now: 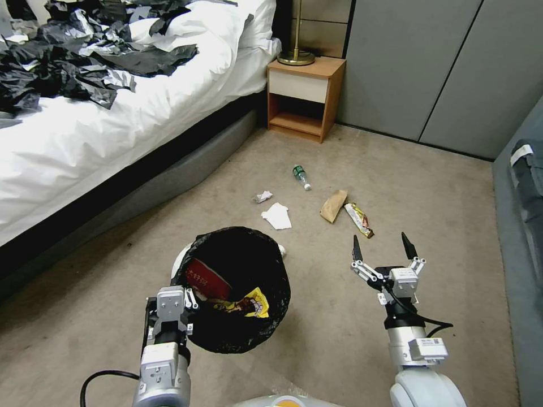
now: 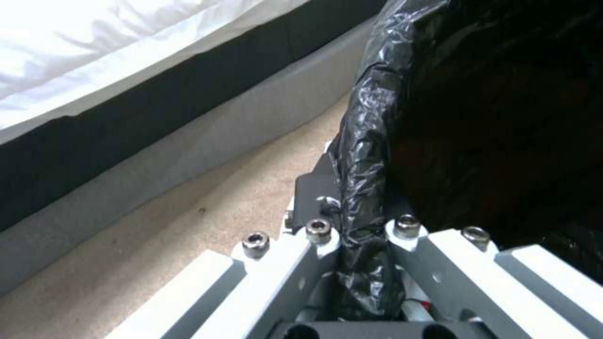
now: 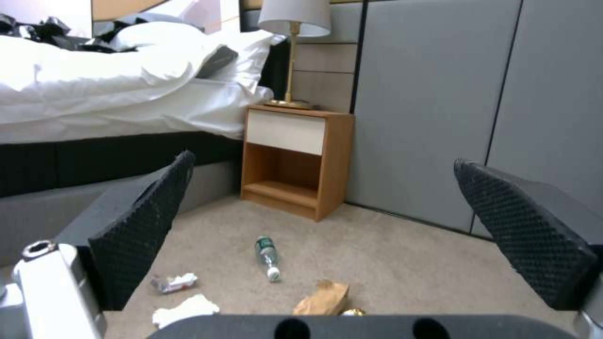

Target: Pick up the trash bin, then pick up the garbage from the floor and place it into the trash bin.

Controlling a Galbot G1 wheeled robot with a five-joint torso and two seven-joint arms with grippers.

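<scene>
On the carpet ahead lie the brown paper bag (image 1: 334, 205) and yellow wrapper (image 1: 360, 219); the right gripper (image 1: 382, 250) hovers wide open and empty. Left gripper (image 1: 180, 298) clamps the trash bin (image 1: 237, 288) rim; descend straight over one piece before closing

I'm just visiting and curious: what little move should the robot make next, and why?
Probably lower the open, empty right pincer toward the yellow wrapper lying just ahead on the carpet. The left pincer already holds the trash bin by its rim, so litter can go straight in.

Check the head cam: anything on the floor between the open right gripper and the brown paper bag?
Yes, by the head view: right gripper, wrapper, brown paper bag. The yellow snack wrapper lies on that line.
</scene>
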